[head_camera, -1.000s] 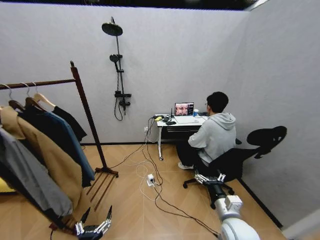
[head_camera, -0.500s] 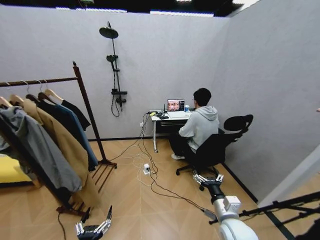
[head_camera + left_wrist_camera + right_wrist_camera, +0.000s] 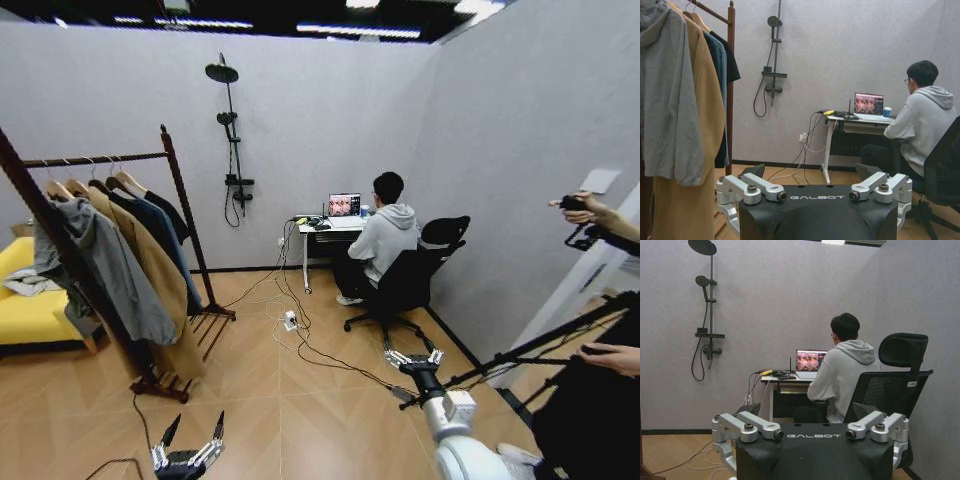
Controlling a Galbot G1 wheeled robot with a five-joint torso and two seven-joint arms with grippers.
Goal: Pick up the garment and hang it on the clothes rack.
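Left tool [image 3: 190, 436] empty; camera view shifted.

Bare wooden floor [image 3: 300, 400] lies open between the left claw [image 3: 190, 440] and the right claw [image 3: 413, 359], both hanging low with fingers spread. The clothes rack [image 3: 165, 160] stands to the left, its bar crowded with hanging coats [image 3: 130, 270], the garment [image 3: 170, 212] at the far end. Loose cables [image 3: 310, 350] trail across the floor ahead. A tripod [image 3: 540, 350] slants in from the right, near the right claw.
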